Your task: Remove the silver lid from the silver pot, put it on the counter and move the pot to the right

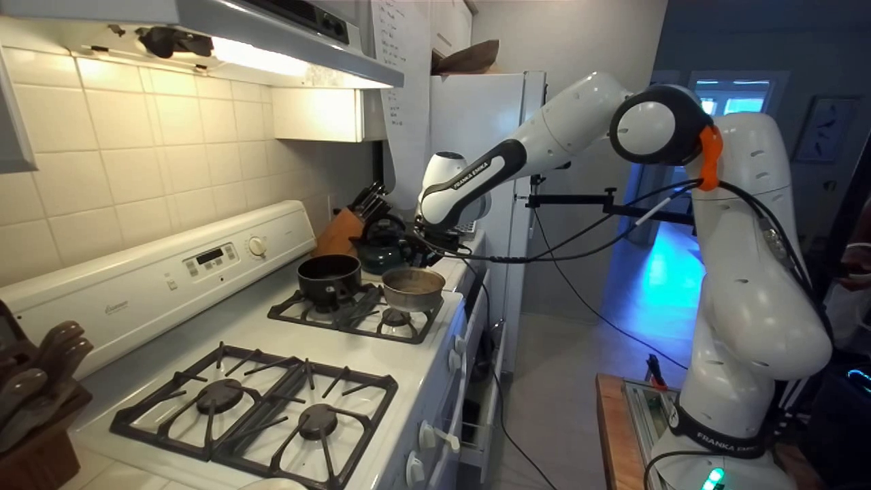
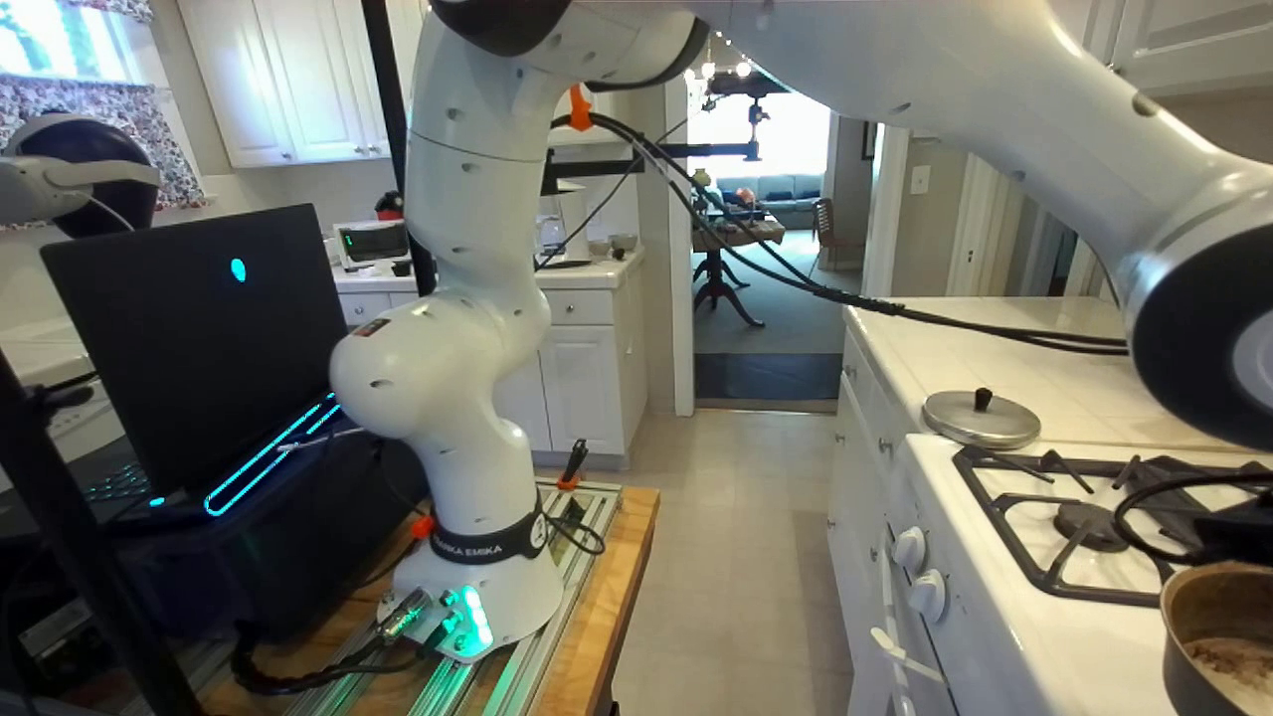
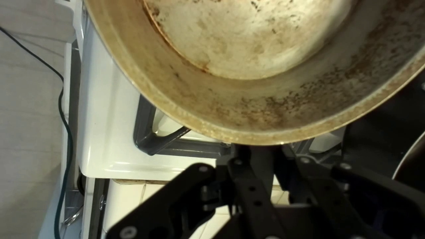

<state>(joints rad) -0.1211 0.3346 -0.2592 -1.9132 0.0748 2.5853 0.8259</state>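
Silver lid (image 2: 982, 422) off the pot and on the counter (image 2: 1059, 383); silver pot (image 1: 412, 294) clasped by its handle (image 3: 262, 166).

Left to right: in an exterior view, the lid lies knob up, right of centre, just beside the stove (image 2: 1054, 636), with the pot at the lower right. In an exterior view, the black pan (image 1: 329, 280) is left of centre, the silver pot upright near mid-frame; whether it touches the grate (image 1: 408, 337), I cannot tell. In the wrist view, the gripper (image 3: 263, 153) is at bottom centre, narrow around the handle.
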